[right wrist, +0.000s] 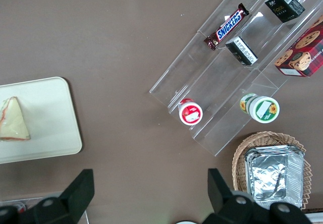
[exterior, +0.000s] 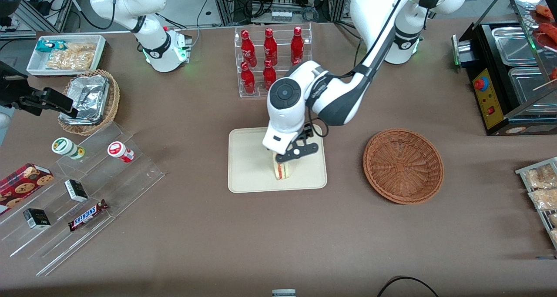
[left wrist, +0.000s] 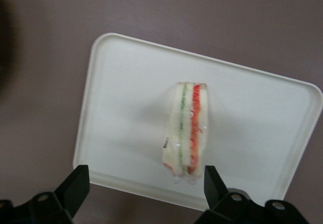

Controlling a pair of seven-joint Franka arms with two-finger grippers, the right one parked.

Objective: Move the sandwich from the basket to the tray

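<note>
Sandwich first, since it's the whole job, though I'll work down from the biggest thing: the table, brown and wide, then my tray in the middle of it, and the basket sitting bare, well apart toward my working end. On the tray stands the sandwich, up on its edge, near the middle. My gripper hangs well above it, fingers spread wide either side, gripping nothing. By my reckoning the wedge is light, soft and easily squashed, its wrap probably slick. If I had to retake it, I'd close gently across the two flat bread faces, low on the wedge, never pinching the filling edge. It looks delivered to me.
</note>
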